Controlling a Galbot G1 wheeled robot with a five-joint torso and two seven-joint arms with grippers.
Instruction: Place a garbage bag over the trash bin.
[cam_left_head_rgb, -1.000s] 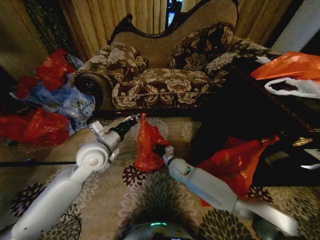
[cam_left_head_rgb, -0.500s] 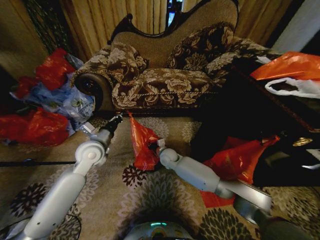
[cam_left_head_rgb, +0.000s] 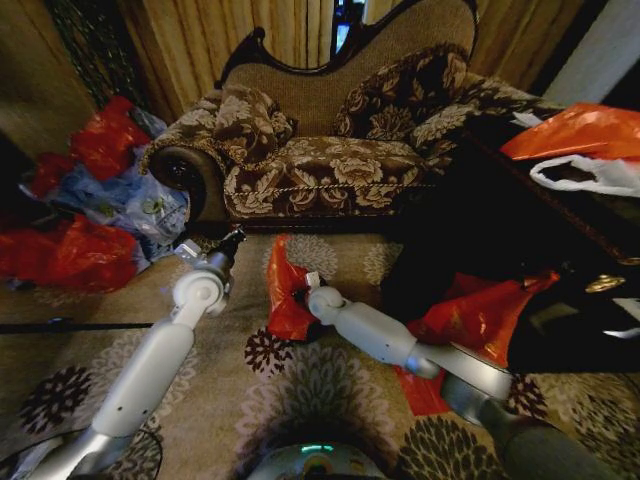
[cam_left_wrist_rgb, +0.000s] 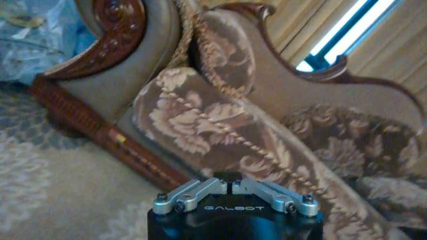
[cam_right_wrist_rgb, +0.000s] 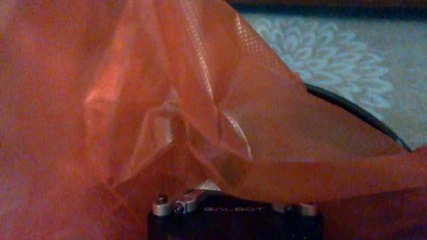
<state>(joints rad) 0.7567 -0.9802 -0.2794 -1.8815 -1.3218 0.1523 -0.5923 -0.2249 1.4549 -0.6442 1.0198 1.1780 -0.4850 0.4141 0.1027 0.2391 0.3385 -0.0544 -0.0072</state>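
The garbage bag (cam_left_head_rgb: 287, 290) is seen low over the carpet (cam_left_head_rgb: 330, 390) in front of the sofa (cam_left_head_rgb: 330, 160), draped in red folds around the end of the right arm. In the right wrist view the thin plastic (cam_right_wrist_rgb: 200, 100) falls across the right claw (cam_right_wrist_rgb: 233, 202) and hides its fingers, so whether they are clamped on the film cannot be told, though the bag hangs as if carried from that point. A dark curved edge beside the plastic in that view is judged to be the round rim of the trash bin (cam_right_wrist_rgb: 360, 117); the bag seems to be held just over it so that the mouth can be spread onto the rim. The bin's body is covered by the bag in the head view, and how far the rim is lined cannot be made out.

The left claw (cam_left_head_rgb: 232, 240) is held apart from the bag, near the sofa's carved wooden arm, with its fingers (cam_left_wrist_rgb: 230, 186) brought together on nothing. It is judged to be kept clear so the bag hangs freely. The task appears to be partly done: the bag is at the bin, but not yet pulled evenly around it.
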